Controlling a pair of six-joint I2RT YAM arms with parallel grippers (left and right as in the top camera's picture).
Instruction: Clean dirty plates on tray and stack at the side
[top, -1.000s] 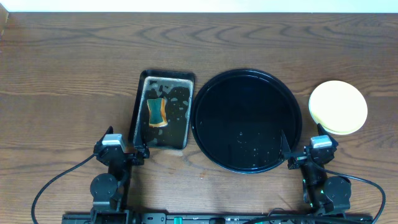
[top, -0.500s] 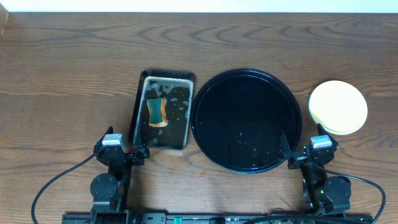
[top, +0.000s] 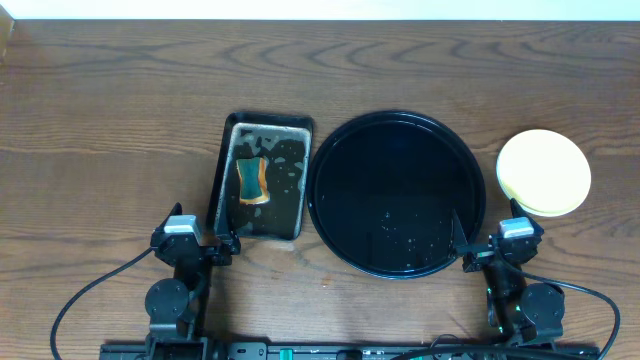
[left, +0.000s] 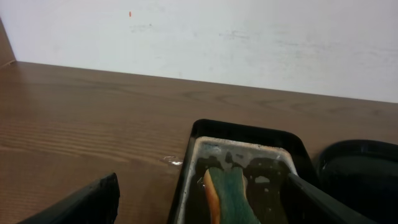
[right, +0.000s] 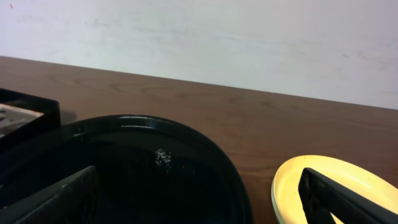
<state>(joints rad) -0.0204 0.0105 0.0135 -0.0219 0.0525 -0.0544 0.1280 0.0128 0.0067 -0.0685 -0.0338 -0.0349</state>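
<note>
Black-fingered left gripper (left: 202, 186) and right gripper (right: 199, 177) — both low, level, pointing forward — jaws spread wide.

Pan (top: 258, 180), tray (top: 395, 190), yellow plate (top: 543, 172) span middle; far tabletop (top: 320, 70) open.

From overhead we look straight down on the whole bench (top: 120, 90), far enough off to take in all of it. Our left wrist view sits low and close, facing the far wall (left: 249, 37) across the wet pan (left: 249, 132), with its own fingers (left: 87, 202) in the lower corners. Our right wrist view faces the same way, across the tray (right: 186, 134). Both wrist views share the pan and the tray's rim.
</note>
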